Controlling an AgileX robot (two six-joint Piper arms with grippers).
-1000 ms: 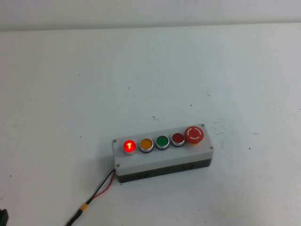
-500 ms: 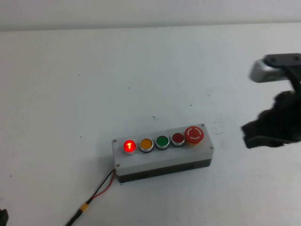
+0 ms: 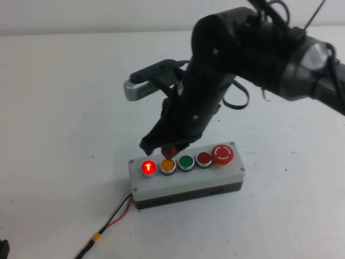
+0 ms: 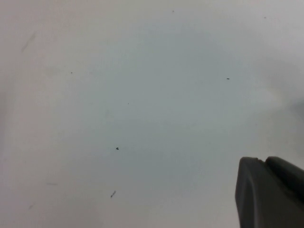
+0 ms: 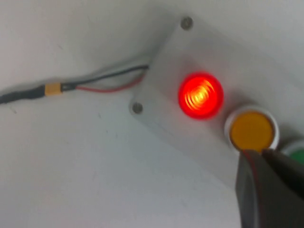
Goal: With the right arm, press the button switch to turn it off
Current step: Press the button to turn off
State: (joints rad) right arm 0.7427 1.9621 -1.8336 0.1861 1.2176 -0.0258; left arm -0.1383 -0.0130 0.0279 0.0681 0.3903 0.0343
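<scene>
The glowing bright-red round push button with its silver ring (image 3: pixel 148 167) sits at the left end of a grey five-button box (image 3: pixel 186 183), near the middle of the white desk (image 3: pixel 64 108). It is lit — the task is not done.

The bulky black right arm (image 3: pixel 232 65) reaches in from the right, and the right gripper (image 3: pixel 167 148) hangs low over the box. Its dark tip is above the orange round button (image 3: pixel 167 165), not the red one. From the tip, the target lies one button further along the box's long axis, toward the robot's left. The right wrist view agrees: the orange button is just beside the fingers (image 5: pixel 266 190), the glowing button (image 5: pixel 200 95) next past it. The fingers look drawn together into a single narrow tip, holding nothing.

My reading: a short sideways shift leftward, then a straight press down. Risk — hitting orange instead.

The left gripper (image 4: pixel 270 192) shows only as a dark edge over bare desk, parked well away; its fingers are shut on nothing.

Red and black wires (image 3: pixel 116 213) trail from the box's left end. Plenty of open desk all round.
</scene>
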